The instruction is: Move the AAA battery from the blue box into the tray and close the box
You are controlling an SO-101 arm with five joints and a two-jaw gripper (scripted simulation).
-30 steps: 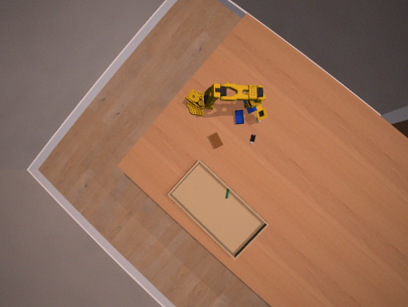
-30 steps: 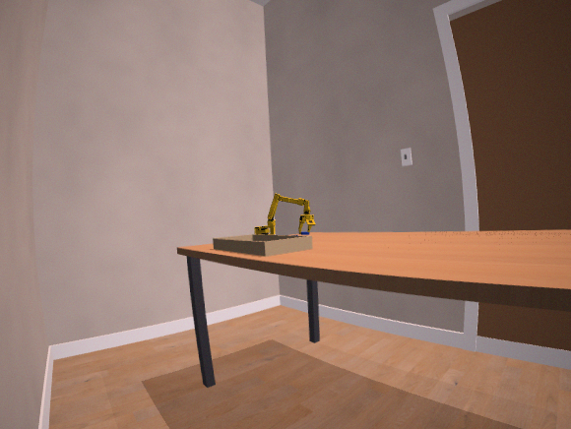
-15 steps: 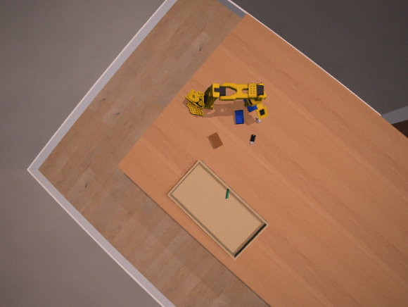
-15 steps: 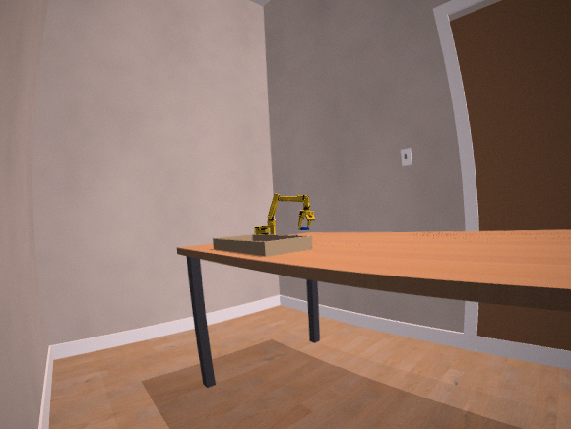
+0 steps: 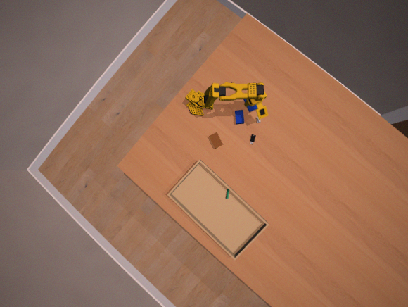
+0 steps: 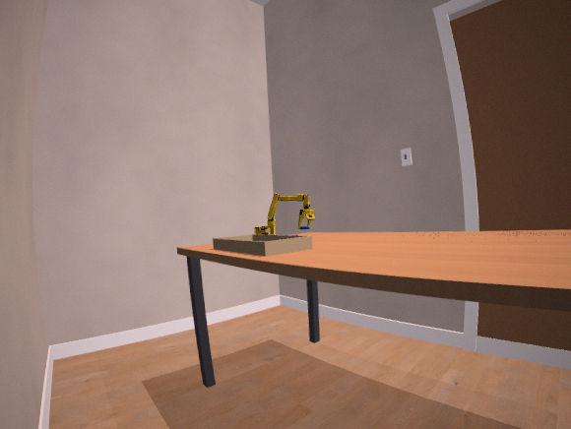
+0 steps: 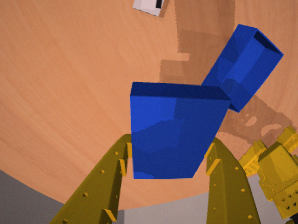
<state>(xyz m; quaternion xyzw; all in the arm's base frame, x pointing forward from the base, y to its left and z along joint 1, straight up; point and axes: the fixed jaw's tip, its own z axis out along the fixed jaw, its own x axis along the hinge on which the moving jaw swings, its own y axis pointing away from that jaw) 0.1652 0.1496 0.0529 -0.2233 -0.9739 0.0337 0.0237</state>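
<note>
My gripper [image 5: 254,108] is shut on the blue lid [image 7: 169,129] and holds it above the table; it also shows in the exterior view [image 6: 304,227]. In the wrist view the yellow fingers clamp the lid's two sides. The blue box base [image 5: 239,116] stands on the table just beside the gripper, open side up, and shows to the right of the lid in the wrist view [image 7: 244,64]. The green AAA battery [image 5: 227,193] lies inside the tray [image 5: 217,208], near its far long wall.
A closed brown box [image 5: 215,140] lies between the arm's base and the tray. The arm's base [image 5: 195,102] stands near the table's edge.
</note>
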